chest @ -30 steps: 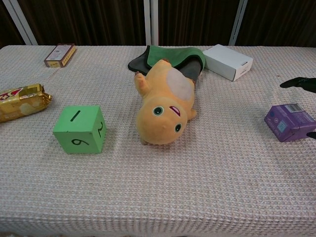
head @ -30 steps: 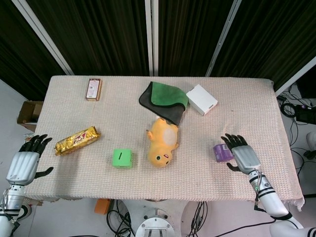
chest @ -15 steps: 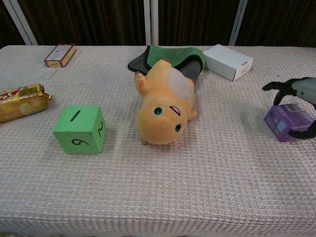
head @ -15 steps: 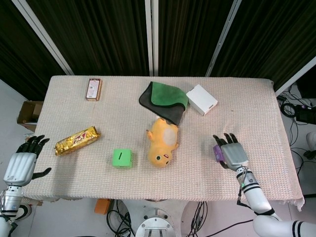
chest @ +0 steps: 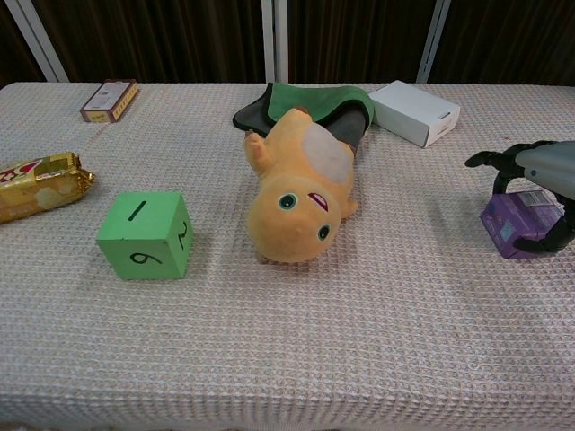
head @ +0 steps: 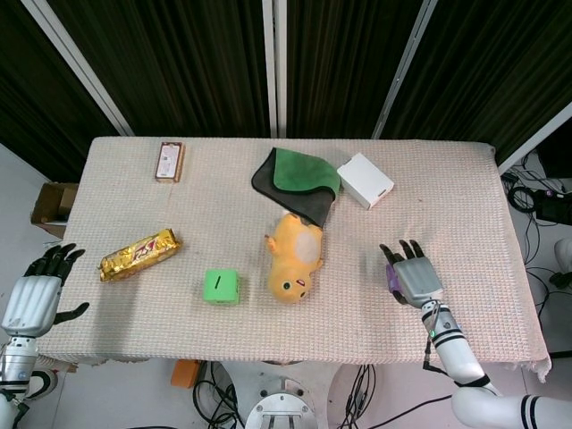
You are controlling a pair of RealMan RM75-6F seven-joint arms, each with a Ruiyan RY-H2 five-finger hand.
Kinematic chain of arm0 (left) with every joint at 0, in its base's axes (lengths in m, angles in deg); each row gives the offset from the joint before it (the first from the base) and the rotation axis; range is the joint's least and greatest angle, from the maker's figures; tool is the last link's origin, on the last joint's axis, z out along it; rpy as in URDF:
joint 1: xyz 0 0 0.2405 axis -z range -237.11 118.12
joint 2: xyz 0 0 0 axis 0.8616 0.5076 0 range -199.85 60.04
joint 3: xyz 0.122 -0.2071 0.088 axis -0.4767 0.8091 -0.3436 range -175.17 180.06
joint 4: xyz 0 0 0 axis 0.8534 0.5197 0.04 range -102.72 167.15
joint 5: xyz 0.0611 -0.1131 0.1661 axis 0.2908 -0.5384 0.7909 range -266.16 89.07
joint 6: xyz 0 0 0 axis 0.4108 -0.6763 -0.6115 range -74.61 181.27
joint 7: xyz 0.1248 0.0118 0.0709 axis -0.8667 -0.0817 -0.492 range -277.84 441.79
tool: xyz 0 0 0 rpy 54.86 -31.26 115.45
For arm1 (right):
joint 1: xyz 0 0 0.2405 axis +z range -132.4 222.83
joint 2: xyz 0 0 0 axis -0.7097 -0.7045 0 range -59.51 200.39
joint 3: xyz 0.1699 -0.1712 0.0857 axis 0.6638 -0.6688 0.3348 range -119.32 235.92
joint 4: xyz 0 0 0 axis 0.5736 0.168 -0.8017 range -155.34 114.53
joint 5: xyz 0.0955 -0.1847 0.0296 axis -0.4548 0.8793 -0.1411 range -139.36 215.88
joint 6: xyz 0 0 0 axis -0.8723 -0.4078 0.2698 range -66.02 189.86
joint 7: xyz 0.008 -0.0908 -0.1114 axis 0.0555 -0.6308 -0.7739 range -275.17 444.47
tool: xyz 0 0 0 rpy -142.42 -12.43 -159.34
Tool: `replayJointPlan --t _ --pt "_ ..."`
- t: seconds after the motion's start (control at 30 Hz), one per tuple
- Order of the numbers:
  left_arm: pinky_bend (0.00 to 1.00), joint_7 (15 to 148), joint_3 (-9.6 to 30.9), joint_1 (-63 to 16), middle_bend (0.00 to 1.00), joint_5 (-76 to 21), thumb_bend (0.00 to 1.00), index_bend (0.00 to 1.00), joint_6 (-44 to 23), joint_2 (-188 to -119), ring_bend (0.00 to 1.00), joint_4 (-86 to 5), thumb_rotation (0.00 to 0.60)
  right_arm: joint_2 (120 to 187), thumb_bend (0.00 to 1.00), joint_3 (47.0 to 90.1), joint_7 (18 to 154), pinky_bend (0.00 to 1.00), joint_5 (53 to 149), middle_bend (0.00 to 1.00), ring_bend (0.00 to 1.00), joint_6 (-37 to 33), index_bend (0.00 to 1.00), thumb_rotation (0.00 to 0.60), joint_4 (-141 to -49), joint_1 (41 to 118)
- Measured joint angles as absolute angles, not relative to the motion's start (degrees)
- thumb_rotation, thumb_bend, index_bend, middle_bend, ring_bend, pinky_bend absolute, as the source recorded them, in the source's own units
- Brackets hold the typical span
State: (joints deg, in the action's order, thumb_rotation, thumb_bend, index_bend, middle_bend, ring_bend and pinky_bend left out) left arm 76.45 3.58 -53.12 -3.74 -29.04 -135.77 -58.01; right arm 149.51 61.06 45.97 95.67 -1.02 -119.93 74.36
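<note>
Now the right hand (head: 413,279) lies over the purple box (chest: 514,221), fingers spread around it, not clasping; the left hand (head: 31,295), open, hangs off the desk (head: 465,197) at eight o'clock.

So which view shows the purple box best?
The chest view: the purple box shows its side face under the right hand. In the head view the hand covers nearly all of the box.
</note>
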Motion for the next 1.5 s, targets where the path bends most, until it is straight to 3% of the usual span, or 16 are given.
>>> replayJointPlan --t 0.2,0.43,0.73,1.07,1.23,1.5 --pt "0.23 76.6 3.5 -53.1 0.10 -3.5 0.13 0.17 -29.1 -135.9 0.08 -57.9 0.600 150.4 0.28 61.1 46.5 0.00 96.3 0.55 0.06 -2.7 0.00 0.600 -119.5 74.1" --pt "0.23 76.7 3.6 -53.2 0.10 -3.3 0.13 0.17 -29.4 -135.8 0.08 -57.9 0.600 150.1 0.33 61.2 53.4 0.00 101.6 0.57 0.08 -3.8 0.00 0.600 -120.1 73.1" --pt "0.23 76.6 3.6 -53.2 0.10 -2.8 0.13 0.17 -29.7 -135.6 0.08 -58.3 0.600 151.6 0.33 60.9 75.1 0.00 112.0 0.59 0.08 -4.7 0.00 0.600 -115.9 71.5" --pt "0.23 76.2 3.6 -53.0 0.10 -2.5 0.13 0.17 -29.6 -136.1 0.08 -58.2 0.600 154.6 0.33 60.2 110.7 0.00 121.3 0.59 0.08 -6.7 0.00 0.600 -102.8 69.2" --pt "0.23 75.7 3.6 -52.9 0.10 -2.6 0.13 0.17 -29.3 -136.2 0.08 -58.5 0.600 155.2 0.33 59.2 117.6 0.00 125.0 0.60 0.08 -6.6 0.00 0.600 -96.7 68.7" --pt "0.23 75.0 3.3 -52.8 0.10 -2.5 0.13 0.17 -29.0 -136.5 0.08 -58.7 0.600 154.4 0.33 58.3 118.7 0.00 125.3 0.59 0.08 -5.7 0.00 0.600 -95.1 67.9"
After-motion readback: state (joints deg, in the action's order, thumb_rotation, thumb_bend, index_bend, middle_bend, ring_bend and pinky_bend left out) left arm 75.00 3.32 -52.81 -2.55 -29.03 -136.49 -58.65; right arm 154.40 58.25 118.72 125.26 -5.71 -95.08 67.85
